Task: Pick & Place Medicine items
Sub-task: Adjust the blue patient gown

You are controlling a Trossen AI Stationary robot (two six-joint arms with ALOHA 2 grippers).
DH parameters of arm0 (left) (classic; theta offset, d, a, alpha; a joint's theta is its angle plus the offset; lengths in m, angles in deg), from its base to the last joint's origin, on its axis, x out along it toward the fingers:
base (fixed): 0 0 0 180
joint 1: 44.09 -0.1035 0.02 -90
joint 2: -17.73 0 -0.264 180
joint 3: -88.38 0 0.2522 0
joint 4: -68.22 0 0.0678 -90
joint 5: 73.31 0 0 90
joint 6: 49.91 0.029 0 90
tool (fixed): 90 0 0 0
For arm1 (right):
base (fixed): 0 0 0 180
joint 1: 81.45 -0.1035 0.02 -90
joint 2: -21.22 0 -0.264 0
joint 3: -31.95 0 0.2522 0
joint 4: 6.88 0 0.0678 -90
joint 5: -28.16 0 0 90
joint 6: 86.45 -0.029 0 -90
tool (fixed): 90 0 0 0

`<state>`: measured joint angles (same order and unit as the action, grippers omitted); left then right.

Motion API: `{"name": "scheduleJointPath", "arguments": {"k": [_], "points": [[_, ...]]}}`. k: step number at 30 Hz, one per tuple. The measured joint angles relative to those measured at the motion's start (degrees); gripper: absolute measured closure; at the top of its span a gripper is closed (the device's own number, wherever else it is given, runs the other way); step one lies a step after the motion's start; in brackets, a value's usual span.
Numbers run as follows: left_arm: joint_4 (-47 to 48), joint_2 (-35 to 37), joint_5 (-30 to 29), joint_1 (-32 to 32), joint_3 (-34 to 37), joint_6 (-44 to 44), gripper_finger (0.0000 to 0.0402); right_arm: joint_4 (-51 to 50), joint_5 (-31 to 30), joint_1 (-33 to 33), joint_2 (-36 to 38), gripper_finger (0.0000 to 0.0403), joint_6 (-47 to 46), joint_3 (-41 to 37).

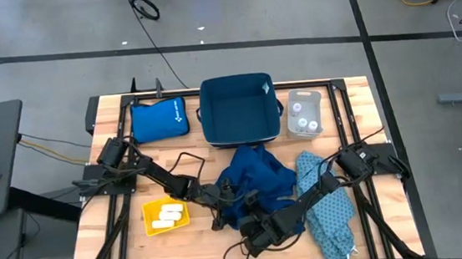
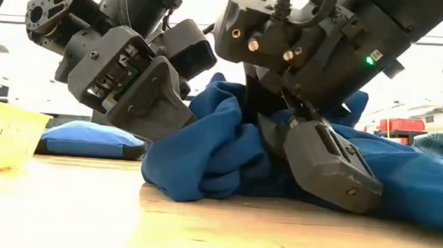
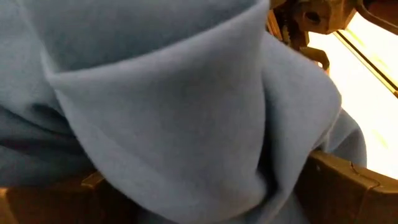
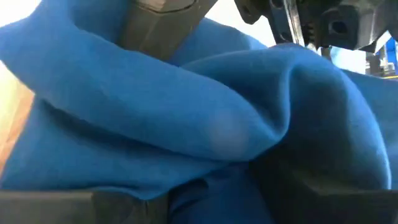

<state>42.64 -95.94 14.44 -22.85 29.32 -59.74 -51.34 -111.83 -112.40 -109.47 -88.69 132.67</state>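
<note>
Both my claws are buried in the dark blue cloth (image 1: pixel 252 182): left claw (image 1: pixel 220 199) spread wide around folds, right claw (image 1: pixel 252 228) half-closed, its hold I cannot tell. Medicine items (image 1: pixel 170 214) left of them look light, rigid; pinch across the narrow sides.

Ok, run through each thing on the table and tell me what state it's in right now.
Dark blue cloth: crumpled, both grippers at it.
Patterned cloth: rumpled, lying alone.
Blue bin: open, looks empty.
Yellow tray: holds pale packs.
Clear container: holds small round bottles.
Blue pouch: flat.
</note>
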Motion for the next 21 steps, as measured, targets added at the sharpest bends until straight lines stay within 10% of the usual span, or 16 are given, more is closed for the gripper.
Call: {"name": "scheduleJointPath", "arguments": {"k": [6,12,21], "points": [[-0.7,-0.1,0.5,0.0,0.0,0.1,0.0038,0.8,1.0,0.1,-0.1,0.0232,-2.9,-0.1],[-1.8,-0.2,1.3,0.1,0.0,0.9,0.0038,1.3,6.9,0.9,-0.1,0.0375,-4.6,0.0],[-3.4,0.0,-0.7,1.0,0.0,2.7,0.0047,2.4,-0.2,0.0,0.3,0.0381,-6.3,-0.3]]}}
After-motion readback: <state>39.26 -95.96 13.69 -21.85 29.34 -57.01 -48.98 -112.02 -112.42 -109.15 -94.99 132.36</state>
